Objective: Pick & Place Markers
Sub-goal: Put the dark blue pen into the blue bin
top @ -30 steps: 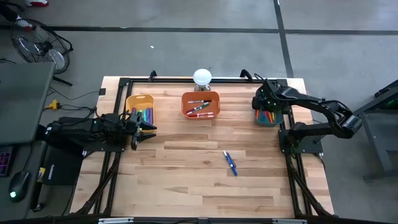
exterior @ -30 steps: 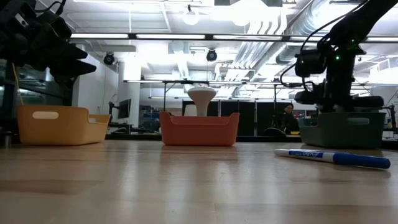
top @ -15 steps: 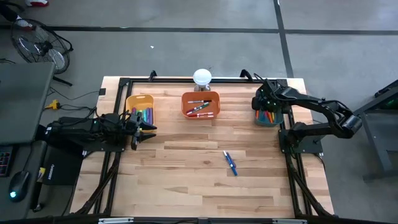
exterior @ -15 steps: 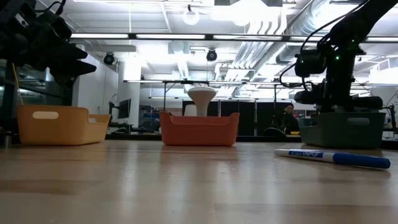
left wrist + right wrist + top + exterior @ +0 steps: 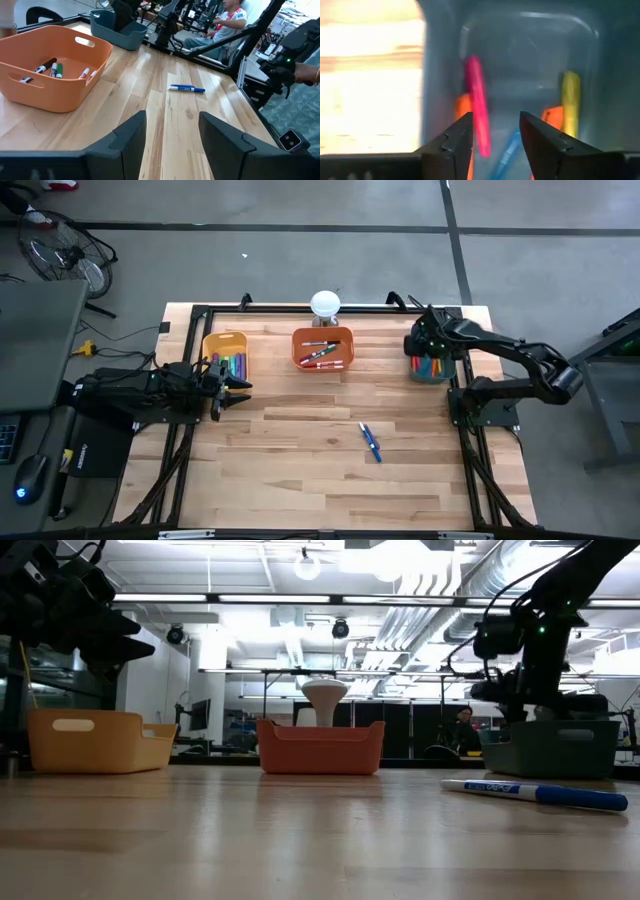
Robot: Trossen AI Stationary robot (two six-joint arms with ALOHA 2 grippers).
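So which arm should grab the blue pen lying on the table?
Probably the left. Its hand is open, empty and facing the blue pen. The right hand is open over the teal bin.

We note a table (image 5: 300, 470) of light wooden planks with a smooth, faintly glossy finish. The orange bin (image 5: 30, 95) looks like smooth matt plastic; the teal bin (image 5: 530, 45) likewise plastic.
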